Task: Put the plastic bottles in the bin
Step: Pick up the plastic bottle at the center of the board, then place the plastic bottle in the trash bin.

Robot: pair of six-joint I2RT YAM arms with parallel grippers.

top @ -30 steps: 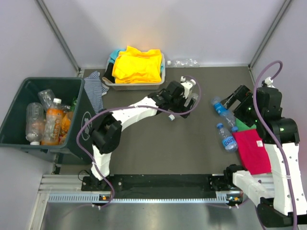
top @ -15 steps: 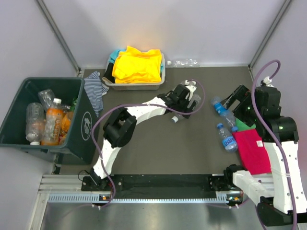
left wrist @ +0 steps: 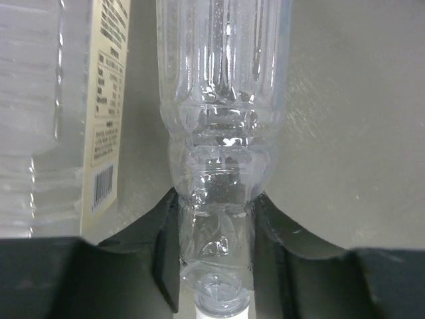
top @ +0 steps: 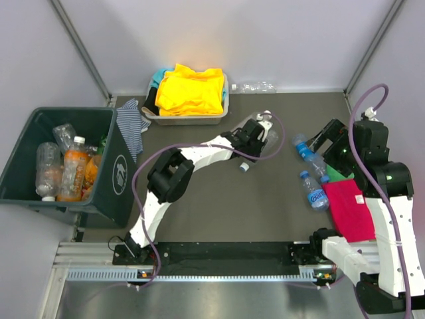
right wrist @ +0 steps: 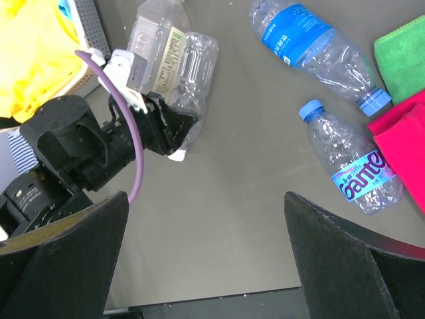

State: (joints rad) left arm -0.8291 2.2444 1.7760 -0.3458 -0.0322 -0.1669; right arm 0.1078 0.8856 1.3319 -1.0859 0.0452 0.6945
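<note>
My left gripper (top: 253, 149) is shut on the neck of a crushed clear bottle (left wrist: 222, 100) with a white cap (top: 244, 167), which lies on the table; its jaws pinch the neck from both sides (left wrist: 216, 249). A second clear bottle with a cream label (left wrist: 99, 106) lies right beside it. Two blue-labelled bottles (top: 309, 151) (top: 315, 190) lie at the right, just below my open, empty right gripper (right wrist: 206, 219). One more clear bottle (top: 255, 87) lies by the back wall. The dark green bin (top: 117, 174) stands at the left with several bottles (top: 73, 169) inside.
A white tray (top: 187, 120) heaped with yellow cloth sits at the back centre. A striped cloth (top: 133, 123) hangs by the bin's corner. A red cloth (top: 350, 210) and a green cloth (top: 339, 175) lie at the right, under the right arm.
My left gripper has moved down and closed from wide open onto the clear bottle's neck. The right arm has stayed still.
</note>
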